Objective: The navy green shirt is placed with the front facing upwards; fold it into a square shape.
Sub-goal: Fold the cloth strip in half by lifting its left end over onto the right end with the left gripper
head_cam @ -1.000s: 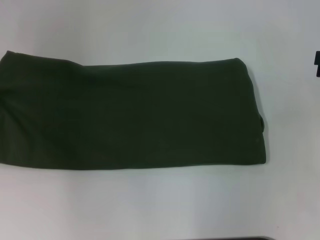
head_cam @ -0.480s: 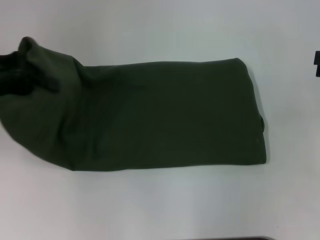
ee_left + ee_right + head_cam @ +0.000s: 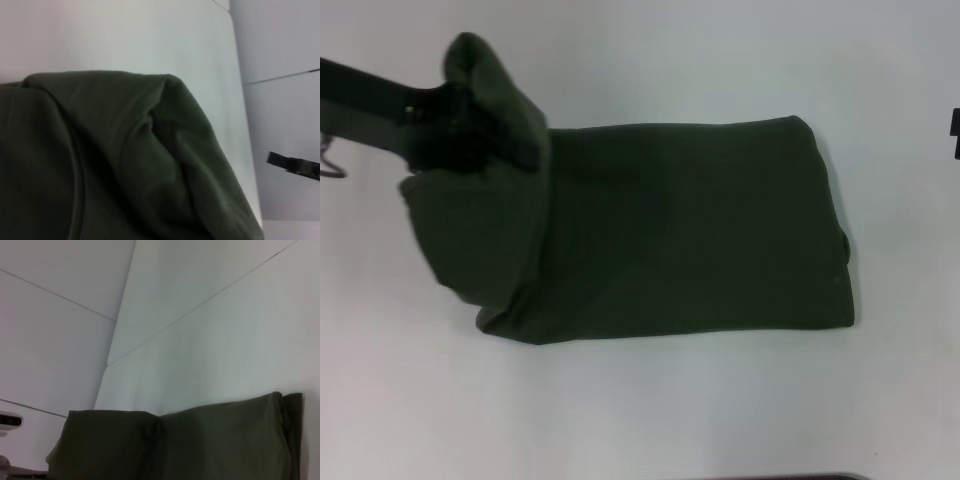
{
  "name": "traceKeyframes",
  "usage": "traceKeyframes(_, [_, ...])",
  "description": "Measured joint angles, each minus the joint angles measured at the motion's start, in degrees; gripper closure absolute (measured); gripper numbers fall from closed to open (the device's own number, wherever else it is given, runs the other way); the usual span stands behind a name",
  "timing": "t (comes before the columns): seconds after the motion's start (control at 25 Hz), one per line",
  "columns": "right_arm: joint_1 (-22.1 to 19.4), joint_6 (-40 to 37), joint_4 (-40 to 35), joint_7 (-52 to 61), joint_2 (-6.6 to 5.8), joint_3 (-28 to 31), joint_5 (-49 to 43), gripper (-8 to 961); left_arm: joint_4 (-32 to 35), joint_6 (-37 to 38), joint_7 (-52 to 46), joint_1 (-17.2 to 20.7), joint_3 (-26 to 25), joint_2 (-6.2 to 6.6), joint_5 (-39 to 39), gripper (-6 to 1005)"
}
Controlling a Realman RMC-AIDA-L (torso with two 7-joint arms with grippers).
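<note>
The navy green shirt point(image 3: 700, 230) lies on the white table as a long folded band with its plain side up. Its left end is lifted off the table and carried over the rest of the band, hanging in a loose fold. My left gripper point(image 3: 470, 140) is shut on that raised end, its tips buried in the cloth. The left wrist view shows bunched green fabric point(image 3: 100, 165) close up. My right gripper point(image 3: 955, 128) shows only as a dark sliver at the right edge, apart from the shirt. The right wrist view looks across the shirt's point(image 3: 200, 445) folded edge.
The white table point(image 3: 640, 410) stretches around the shirt, with bare surface in front of it and on the left where the cloth used to lie. A dark edge shows at the bottom of the head view point(image 3: 800, 477).
My left arm has come in from the left, taken hold of the shirt's left end, raised it and carried it rightward over the band. The right end of the shirt has stayed still.
</note>
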Motion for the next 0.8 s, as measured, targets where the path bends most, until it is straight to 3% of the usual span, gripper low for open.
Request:
traceKeyframes(0.4, [0.72, -0.12, -0.13, 0.00, -0.20, 0.03, -1.64, 299, 0.44, -2.62, -0.29, -2.81, 1.37, -4.55, -3.07, 910])
traceKeyframes(0.8, [1.28, -0.25, -0.60, 1.46, -1.47, -0.53, -3.65, 299, 0.50, -7.83, -0.93, -4.66, 5.83, -7.15, -3.96, 910])
